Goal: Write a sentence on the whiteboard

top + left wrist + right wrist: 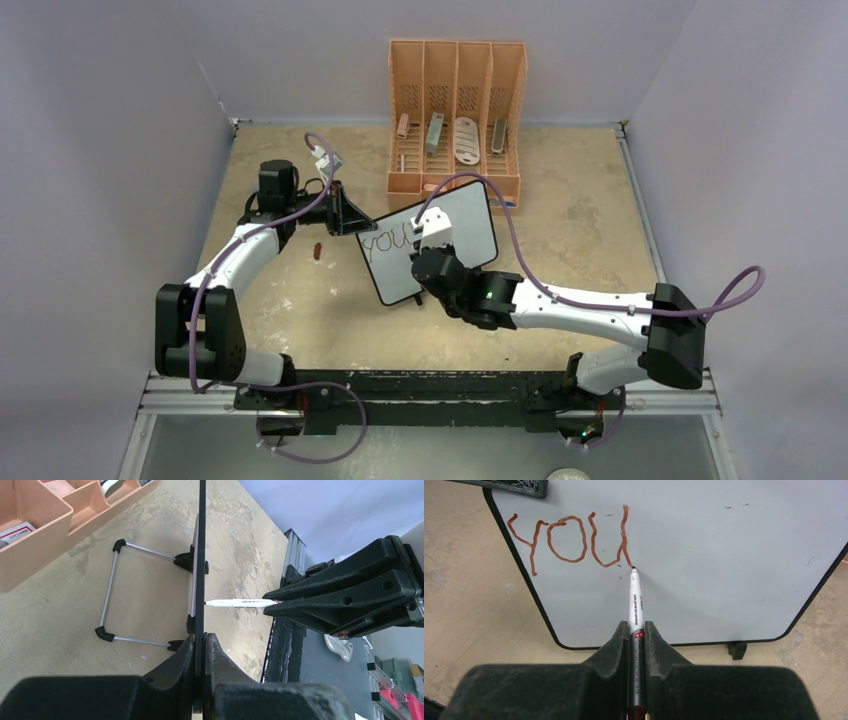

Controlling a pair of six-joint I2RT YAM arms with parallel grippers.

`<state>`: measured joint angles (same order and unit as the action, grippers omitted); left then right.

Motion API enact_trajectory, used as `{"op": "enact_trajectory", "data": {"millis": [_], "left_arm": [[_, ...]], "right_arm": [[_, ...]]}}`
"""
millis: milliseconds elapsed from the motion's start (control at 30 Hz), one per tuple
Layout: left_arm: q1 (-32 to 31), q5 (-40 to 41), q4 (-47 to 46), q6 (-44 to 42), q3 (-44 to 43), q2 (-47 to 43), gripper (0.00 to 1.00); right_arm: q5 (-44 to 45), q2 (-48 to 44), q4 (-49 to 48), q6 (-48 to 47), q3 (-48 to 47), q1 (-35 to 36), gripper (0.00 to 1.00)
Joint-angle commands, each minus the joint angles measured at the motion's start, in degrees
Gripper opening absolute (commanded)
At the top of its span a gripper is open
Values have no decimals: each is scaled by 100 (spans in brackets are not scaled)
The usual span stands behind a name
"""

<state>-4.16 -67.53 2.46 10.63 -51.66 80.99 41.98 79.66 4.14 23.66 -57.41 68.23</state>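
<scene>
Whiteboard: the whiteboard (470, 222) stands tilted at mid-desk, just near of the orange organizer, turned so its left corner lies nearer than its right.
Sentence: the sentence (569, 540) consists of only "YOU", in red-brown letters at the board's upper left.
Left tool: the left tool (200, 642) is clenched on the board's thin black edge at its far-left corner, with one finger on each face.
Right tool: the right tool (637, 632) is grasping a white marker (635, 597), whose tip touches the board at the foot of the U's last stroke.
In the way: in the top view the right arm and wrist cover the board's near middle, and a purple cable (505, 215) arcs over its right part.
Behind the board: a wire stand (111, 592) with black corner pieces rests on the desk (570, 210).
Organizer: the orange organizer (456, 60) sits at the far edge, with four slots holding small pink, grey and white items.
Loose item: a small red-brown piece (317, 251) lies left of the board, near the left arm.
</scene>
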Motion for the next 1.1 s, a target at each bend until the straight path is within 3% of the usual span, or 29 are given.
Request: {"op": "enact_trajectory", "data": {"millis": [0,533,1067], "left_arm": [[-36,-148,18,-130,-196,-31,0],[-41,-130,44,-146,-201,-33,0],[-41,-138,44,-149,-204,5,0]], "right_arm": [[137,-269,-15,107,71,-37,0],[101,-991,-285,3,364,-396,0],[20,-968,-815,-176,458,-541,0]]}}
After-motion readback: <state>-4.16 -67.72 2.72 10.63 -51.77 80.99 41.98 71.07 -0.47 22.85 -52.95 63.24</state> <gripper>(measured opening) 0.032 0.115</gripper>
